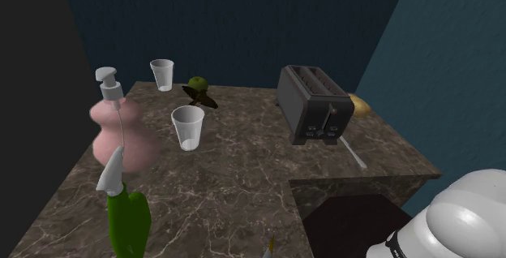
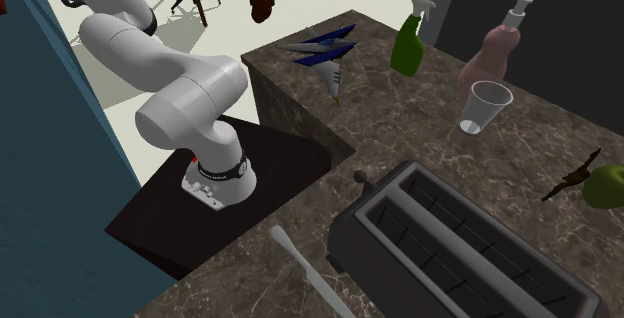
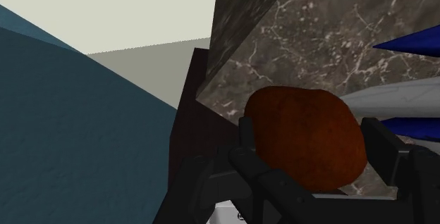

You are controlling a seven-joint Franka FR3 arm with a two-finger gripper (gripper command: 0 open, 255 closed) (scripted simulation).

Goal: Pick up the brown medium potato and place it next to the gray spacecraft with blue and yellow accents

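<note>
walls (image 1: 243,21): dark teal | counter (image 1: 243,175): dark veined marble | floor (image 3: 141,50): pale beige

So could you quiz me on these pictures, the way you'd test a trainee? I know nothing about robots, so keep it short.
1. True or false: the gripper is shut on the brown potato.
2. Which of these stands nearest the spacecraft on the counter?
A. the green spray bottle
B. the toaster
C. the green apple
3. Fill in: the number of clear cups standing on the counter is ___.

Key: 1 true; 2 A; 3 two.
</note>
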